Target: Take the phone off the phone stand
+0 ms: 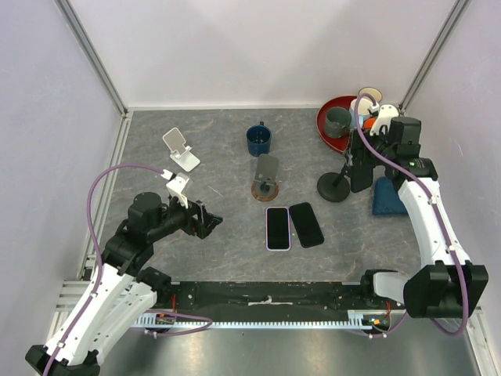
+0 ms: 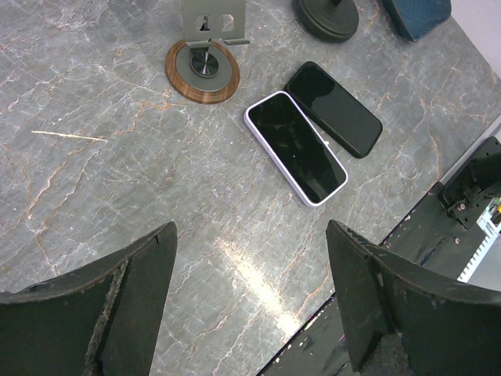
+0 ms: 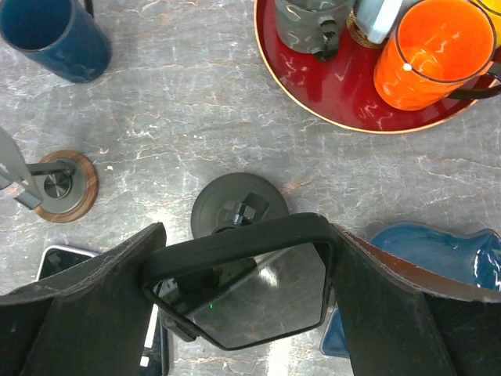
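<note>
A: What is staying out of sight around the right claw (image 3: 246, 258)?

B: Its broad black pads (image 3: 94, 298) are cutting off the upper corners of the phone (image 3: 250, 290). The phone is also covering the upright of the phone stand (image 3: 235, 207), so only the round matte base is showing just ahead of the fingertips.

A: Is the claw gripping it?

B: Yes, it is pinching the phone across its width. The phone is wearing a black rubbery case, and its glossy screen is catching a glare.

A: And beside it?

B: A blue shiny lump (image 3: 438, 251) is lying on the table below the outer finger. It is possibly a pouch, but the edge of the view is cropping it.

A: Further ahead?

B: A round red tray (image 3: 313, 86) is carrying an orange cup (image 3: 434, 55) and a grey mug (image 3: 313, 19), both cut off at the top.

A: The left claw (image 2: 250, 243)?

B: It is hanging spread over grey, veined, stone-look table (image 2: 117, 180) with nothing between its jaws. Ahead of it a white-cased phone (image 2: 296, 147) and a black phone (image 2: 333, 108) are lying flat, side by side.

A: The room?

B: Plain white walls are closing in the table, with aluminium posts (image 1: 94, 59) running up the corners.
</note>
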Robot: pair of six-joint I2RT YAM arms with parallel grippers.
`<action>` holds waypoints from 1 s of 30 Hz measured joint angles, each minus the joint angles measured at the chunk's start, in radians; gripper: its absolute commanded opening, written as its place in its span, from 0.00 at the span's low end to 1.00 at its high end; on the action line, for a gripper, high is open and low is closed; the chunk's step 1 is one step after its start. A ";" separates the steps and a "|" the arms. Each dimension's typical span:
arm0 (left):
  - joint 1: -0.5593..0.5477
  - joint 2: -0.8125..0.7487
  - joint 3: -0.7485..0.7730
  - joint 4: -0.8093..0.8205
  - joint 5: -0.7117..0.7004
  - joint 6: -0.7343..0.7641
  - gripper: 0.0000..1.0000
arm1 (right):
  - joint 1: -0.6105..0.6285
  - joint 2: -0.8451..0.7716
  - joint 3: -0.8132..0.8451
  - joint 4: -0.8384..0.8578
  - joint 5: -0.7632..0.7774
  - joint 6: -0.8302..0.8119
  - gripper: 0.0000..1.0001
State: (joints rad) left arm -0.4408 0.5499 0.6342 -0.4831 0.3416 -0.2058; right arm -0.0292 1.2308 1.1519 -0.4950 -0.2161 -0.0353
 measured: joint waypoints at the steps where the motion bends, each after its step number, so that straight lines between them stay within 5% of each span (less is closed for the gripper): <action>1: 0.000 0.000 0.000 0.000 0.000 0.000 0.84 | 0.007 -0.007 0.000 -0.003 0.000 0.002 0.29; 9: 0.000 0.000 0.000 0.000 -0.001 0.000 0.84 | 0.084 -0.049 0.026 -0.047 -0.006 0.012 0.13; 17: 0.000 -0.003 0.000 0.000 -0.005 0.000 0.83 | 0.185 -0.111 0.099 -0.085 -0.024 0.023 0.07; 30: 0.000 -0.158 -0.006 0.008 -0.188 0.000 0.83 | 0.626 -0.100 0.139 -0.095 -0.011 0.095 0.04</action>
State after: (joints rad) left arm -0.4408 0.3920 0.6285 -0.4755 0.1532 -0.2062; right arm 0.5964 1.1305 1.2911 -0.5896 -0.2276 0.0593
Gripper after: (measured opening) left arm 0.837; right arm 0.849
